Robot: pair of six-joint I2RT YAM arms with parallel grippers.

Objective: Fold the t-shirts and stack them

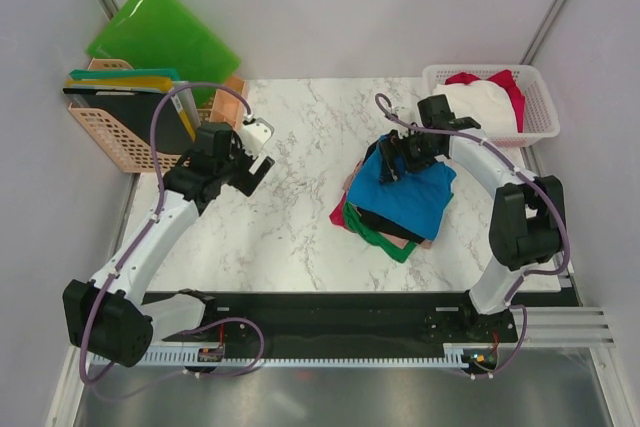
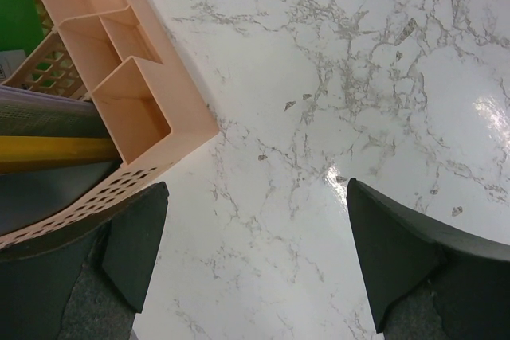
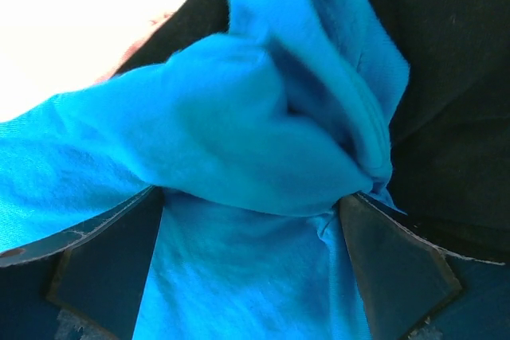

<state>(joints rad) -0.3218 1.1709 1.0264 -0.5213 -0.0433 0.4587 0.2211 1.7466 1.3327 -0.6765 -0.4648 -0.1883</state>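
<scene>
A folded bright blue t-shirt [image 1: 412, 199] tops a stack on the marble table, over black, green [image 1: 375, 232] and red [image 1: 338, 215] t-shirts. My right gripper [image 1: 397, 161] is down on the stack's far left corner. In the right wrist view it [image 3: 249, 264] is open, its fingers [image 3: 111, 268] wide apart on either side of a bunched fold of the blue t-shirt [image 3: 239, 157], with the black t-shirt [image 3: 450, 109] behind. My left gripper [image 1: 256, 155] is open and empty over bare marble, as the left wrist view [image 2: 255, 260] shows.
A white lattice basket [image 1: 537, 78] at the back right holds a white t-shirt [image 1: 485, 107] and a red one [image 1: 512, 87]. A peach basket [image 1: 110, 142] with folders stands at the back left, seen also in the left wrist view [image 2: 135, 109]. Green folders [image 1: 160, 37] lean on the wall.
</scene>
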